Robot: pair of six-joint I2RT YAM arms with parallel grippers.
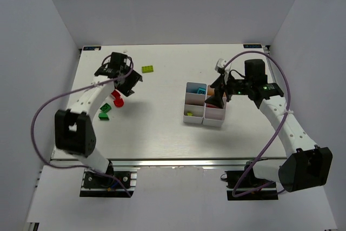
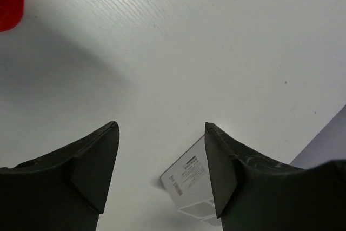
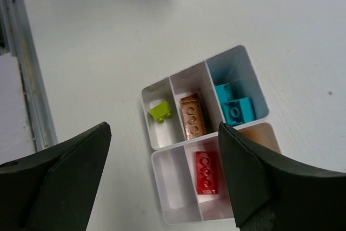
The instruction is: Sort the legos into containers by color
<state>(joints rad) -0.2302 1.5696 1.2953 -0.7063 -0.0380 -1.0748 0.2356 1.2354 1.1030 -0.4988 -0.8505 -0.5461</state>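
The white bin block (image 1: 194,118) stands right of centre; it also shows in the right wrist view (image 3: 162,152). My right gripper (image 1: 217,99) hovers over it, open and empty (image 3: 164,125). The bins hold a lime brick (image 3: 161,111), an orange brick (image 3: 192,114), cyan bricks (image 3: 235,107) and a red brick (image 3: 207,172). One bin (image 3: 170,182) is empty and one is mostly hidden by my finger. My left gripper (image 1: 127,82) is open and empty (image 2: 161,125) above bare table, just beyond red bricks (image 1: 116,99) and green bricks (image 1: 104,111). A loose lime brick (image 1: 147,69) lies further back.
A red brick (image 2: 10,8) sits at the top left of the left wrist view. The bin block's labelled side (image 2: 189,177) shows between the left fingers. The metal table rail (image 3: 24,79) runs along the left of the right wrist view. White walls enclose the table.
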